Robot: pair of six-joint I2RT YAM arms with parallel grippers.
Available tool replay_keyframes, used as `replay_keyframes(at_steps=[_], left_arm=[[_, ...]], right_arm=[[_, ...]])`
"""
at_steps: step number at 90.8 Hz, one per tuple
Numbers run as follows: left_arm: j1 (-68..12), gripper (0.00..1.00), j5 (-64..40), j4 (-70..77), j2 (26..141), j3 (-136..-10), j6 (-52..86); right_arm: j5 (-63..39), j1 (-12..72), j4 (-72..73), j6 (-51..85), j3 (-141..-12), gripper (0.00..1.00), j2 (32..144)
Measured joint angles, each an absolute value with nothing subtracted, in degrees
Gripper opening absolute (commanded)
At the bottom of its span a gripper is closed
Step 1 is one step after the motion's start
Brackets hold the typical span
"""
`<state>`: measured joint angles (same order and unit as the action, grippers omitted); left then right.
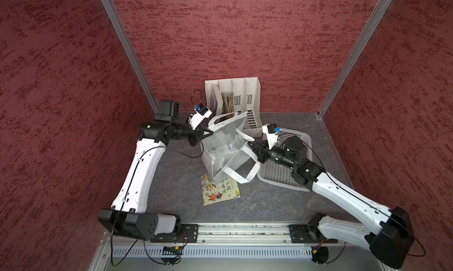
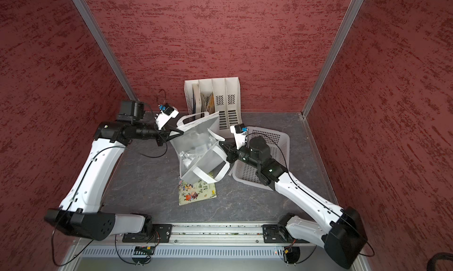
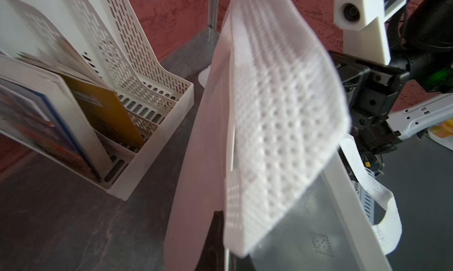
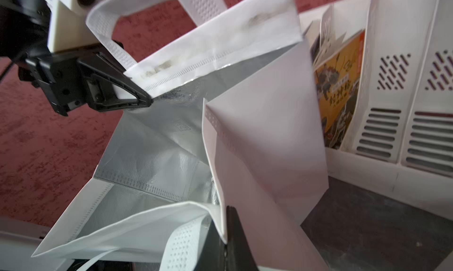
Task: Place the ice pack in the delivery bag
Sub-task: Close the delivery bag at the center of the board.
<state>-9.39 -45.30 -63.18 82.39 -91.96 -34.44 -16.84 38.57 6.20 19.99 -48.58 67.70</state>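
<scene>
Little inside the open delivery bag [image 1: 221, 144] can be made out beyond shiny crumples, its opposite rims pinched by the left gripper [image 1: 209, 133] and right gripper [image 1: 249, 143] on either side.

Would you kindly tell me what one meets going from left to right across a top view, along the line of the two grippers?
In a top view: left gripper, shut on the bag's rim → delivery bag → right gripper, shut on the opposite rim → white perforated basket.
</scene>
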Motion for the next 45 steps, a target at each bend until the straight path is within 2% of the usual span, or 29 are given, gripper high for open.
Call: replay_keyframes(at_steps=[16,36,45], left_arm=[[-12.53,0.00,-47.70,-65.93,89.58,-88.66,-36.60],[-12.93,0.00,-48.99,-65.98,83.68,-81.14,-37.43],[-12.93,0.05,-49.04,-66.35,81.87,-79.00,-37.36]], right_arm=[[-11.40,38.89,1.69,23.14,-48.14,0.00,70.39],[-5.82,38.74,1.21,25.45,-48.03,0.00,70.74],[-6.04,38.02,3.29,23.77,-48.03,0.00,72.60]])
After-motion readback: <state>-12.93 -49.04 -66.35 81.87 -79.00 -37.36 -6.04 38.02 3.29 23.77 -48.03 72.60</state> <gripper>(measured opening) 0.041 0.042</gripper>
